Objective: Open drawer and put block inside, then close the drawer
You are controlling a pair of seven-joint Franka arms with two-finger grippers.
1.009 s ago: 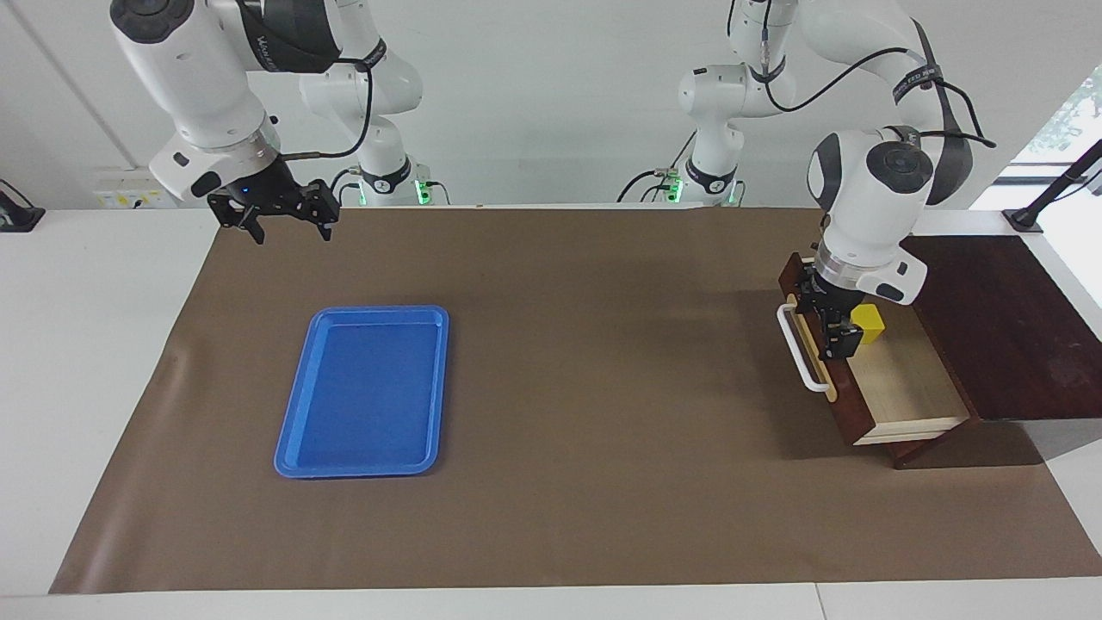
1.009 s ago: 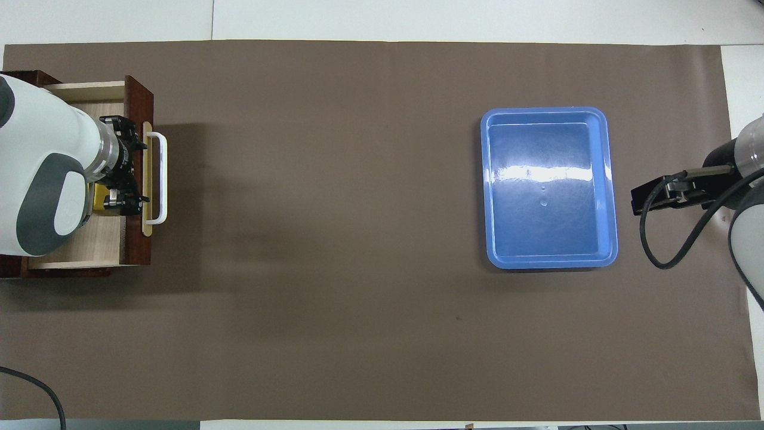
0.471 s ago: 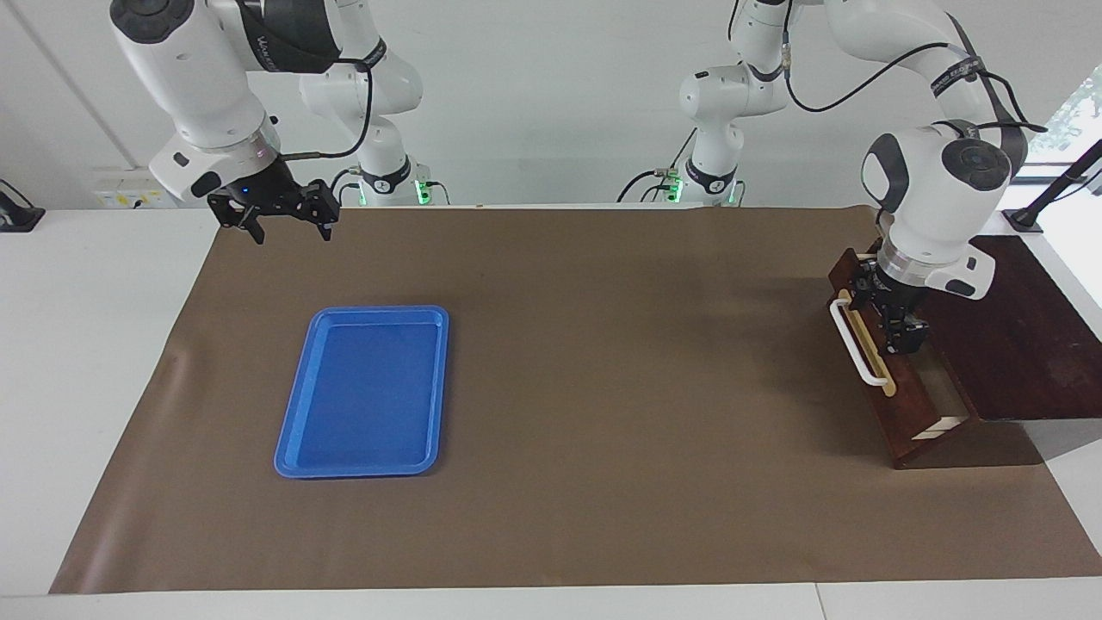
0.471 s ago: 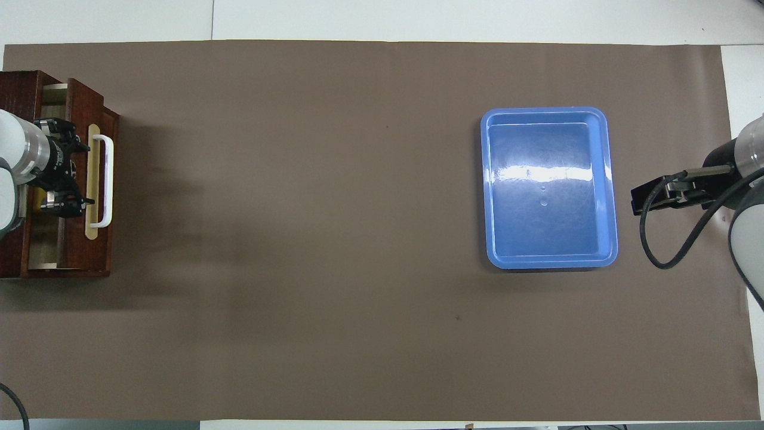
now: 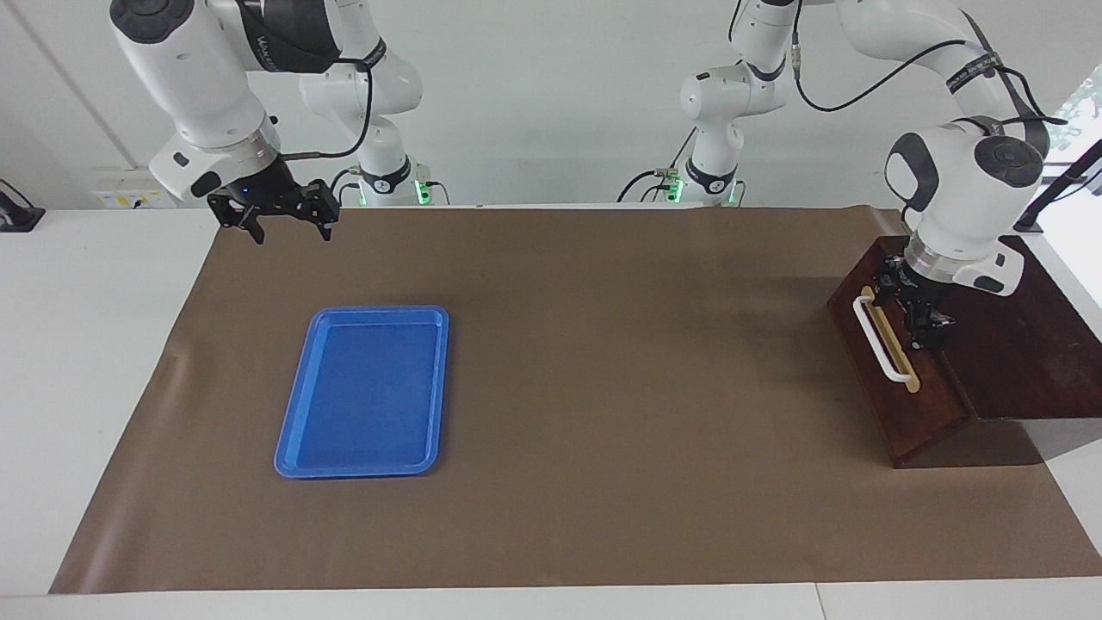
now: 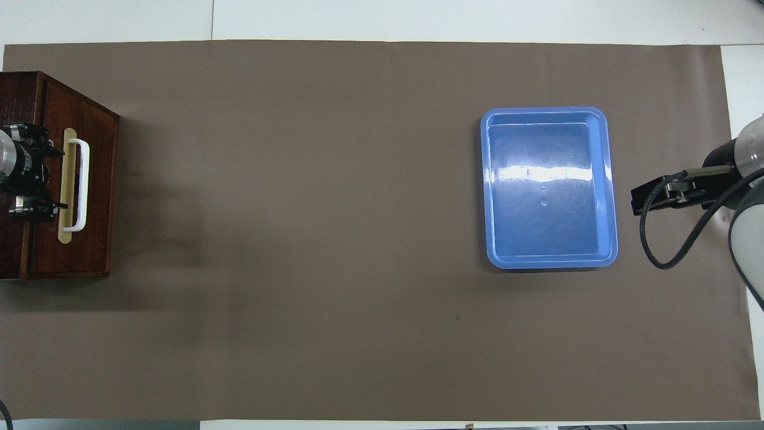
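Note:
The dark wooden drawer (image 5: 900, 392) is pushed shut into its cabinet (image 5: 1020, 336) at the left arm's end of the table. Its white bar handle (image 5: 880, 337) faces the table's middle. The drawer front also shows in the overhead view (image 6: 89, 179). The yellow block is hidden from both views. My left gripper (image 5: 914, 312) is open and empty at the top edge of the drawer front, just beside the handle; it also shows in the overhead view (image 6: 33, 172). My right gripper (image 5: 291, 234) is open and empty, waiting in the air over the mat's edge at the right arm's end.
An empty flat blue tray (image 5: 362, 392) lies on the brown mat (image 5: 603, 387) toward the right arm's end. It also shows in the overhead view (image 6: 546, 185).
My left gripper has pushed the drawer from wide open to fully shut. The yellow block inside has gone out of sight. The right arm has not moved.

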